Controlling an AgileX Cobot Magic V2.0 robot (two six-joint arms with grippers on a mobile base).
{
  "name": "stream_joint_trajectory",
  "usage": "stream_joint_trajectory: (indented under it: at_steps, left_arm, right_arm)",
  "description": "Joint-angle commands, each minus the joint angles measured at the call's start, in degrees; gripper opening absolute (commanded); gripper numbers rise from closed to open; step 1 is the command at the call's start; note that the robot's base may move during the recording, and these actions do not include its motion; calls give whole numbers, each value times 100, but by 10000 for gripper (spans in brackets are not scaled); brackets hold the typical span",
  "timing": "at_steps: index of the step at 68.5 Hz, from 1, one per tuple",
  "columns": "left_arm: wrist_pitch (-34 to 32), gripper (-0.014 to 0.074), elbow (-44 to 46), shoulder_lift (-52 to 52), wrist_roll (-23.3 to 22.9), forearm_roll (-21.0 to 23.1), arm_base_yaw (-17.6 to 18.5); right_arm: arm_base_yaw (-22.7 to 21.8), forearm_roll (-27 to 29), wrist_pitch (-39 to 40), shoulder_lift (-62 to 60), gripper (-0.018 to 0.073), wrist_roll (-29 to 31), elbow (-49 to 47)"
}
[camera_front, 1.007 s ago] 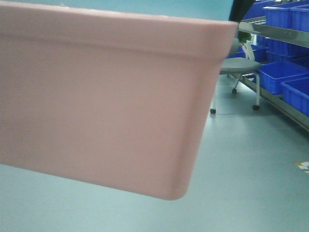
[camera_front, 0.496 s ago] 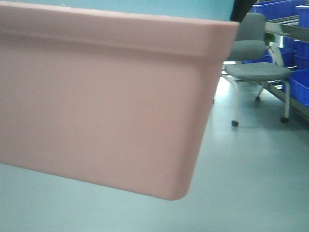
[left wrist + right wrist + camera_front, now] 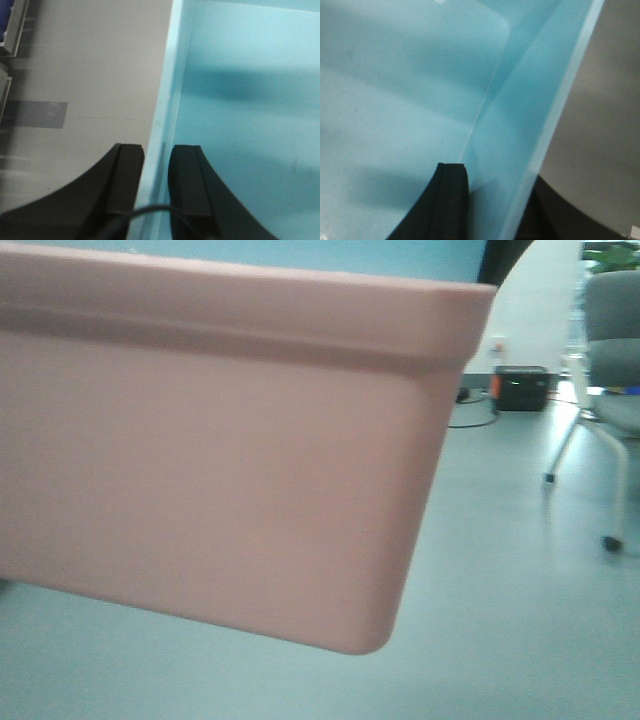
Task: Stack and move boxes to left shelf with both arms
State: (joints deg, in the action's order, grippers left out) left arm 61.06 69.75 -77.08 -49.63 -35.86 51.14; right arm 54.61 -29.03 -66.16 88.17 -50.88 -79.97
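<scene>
the grey-green floor (image 3: 500, 640) runs across the bottom and right of the front view. above it, clear of the ground, the salmon pink tub (image 3: 220, 460) fills the left and centre of the frame. its rimmed edge slopes along the top and its rounded lower corner sits at bottom centre. a thin light blue strip shows over that rim, though i cannot tell what it belongs to.

the light blue tub (image 3: 250, 125) takes up the right half of the left wrist view and most of the right wrist view, both looking down into its bare inside.

a grey chair (image 3: 610, 305) on pale legs stands at the right edge of the front view.

the left gripper (image 3: 156, 180) is clamped on the light blue tub's side wall at bottom centre, one black finger outside and one inside. the right gripper (image 3: 495, 192) grips the opposite wall the same way.

a small black box (image 3: 520, 387) sits on the floor at upper right.
</scene>
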Motion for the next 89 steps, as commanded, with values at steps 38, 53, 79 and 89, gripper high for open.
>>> stream_joint_trajectory:
  at_steps: [38, 53, 79, 89]
  left_arm:
    - [-1465, -12, 254, 173, 158, 542, 313]
    - [-1465, -12, 254, 173, 158, 542, 313]
    - [-1465, -12, 254, 173, 158, 542, 313]
    - [-1465, -12, 254, 173, 158, 542, 313]
  right_arm:
    - [107, -143, 1563, -172, 57, -113, -287]
    - [107, -143, 1558, -172, 57, -113, -287]
    - [107, -143, 1558, -172, 57, -113, -287]
    - [107, -143, 1558, -172, 57, -113, -287]
